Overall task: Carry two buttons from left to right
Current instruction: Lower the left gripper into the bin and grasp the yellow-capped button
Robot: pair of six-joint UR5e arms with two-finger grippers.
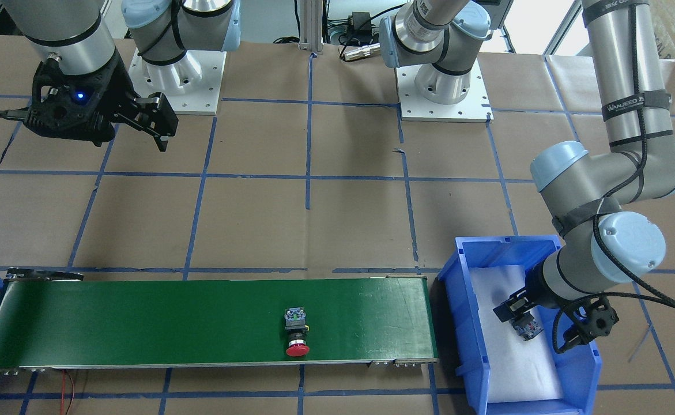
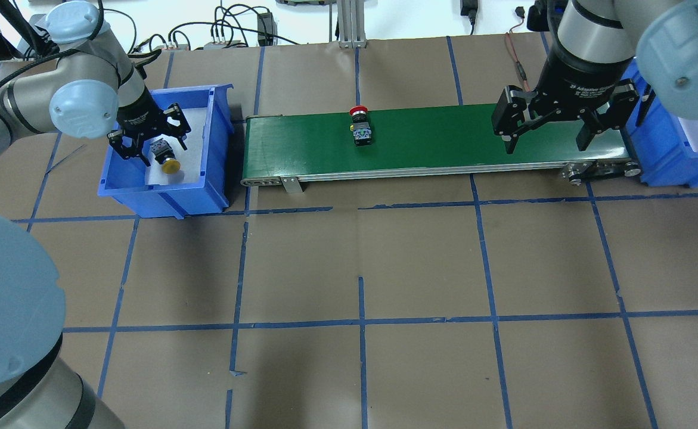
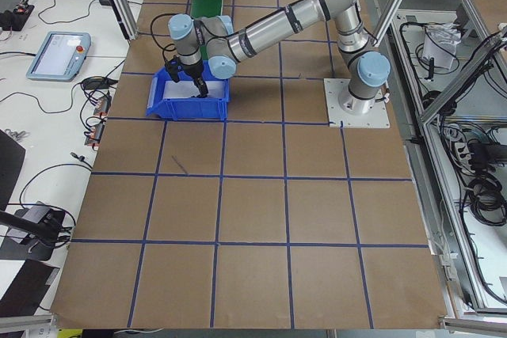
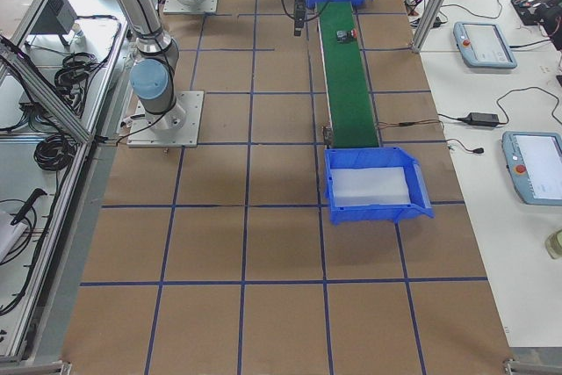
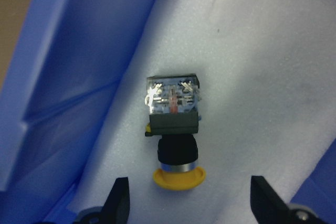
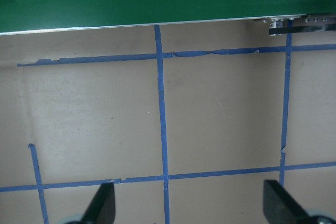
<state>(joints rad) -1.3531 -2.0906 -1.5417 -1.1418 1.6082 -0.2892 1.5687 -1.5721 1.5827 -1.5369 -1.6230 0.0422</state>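
The yellow-capped button [image 5: 173, 135] lies on its side on white foam in the left blue bin [image 2: 217, 119]; it also shows in the overhead view [image 2: 167, 161]. My left gripper [image 5: 191, 205] is open, down in this bin, with its fingers still above the yellow button and not touching it; it also shows in the overhead view [image 2: 149, 140]. The red mushroom button [image 2: 360, 128] lies on its side on the green conveyor belt [image 2: 444, 137], nearer the belt's left end. My right gripper [image 2: 545, 140] is open and empty, held high near the belt's right end.
A second blue bin [image 2: 658, 155] stands at the belt's right end, lined with white foam [image 4: 369, 183]. The table is brown paper with a grid of blue tape [image 6: 160, 108]. Both arm bases [image 1: 444, 86] stand on white plates on the robot's side.
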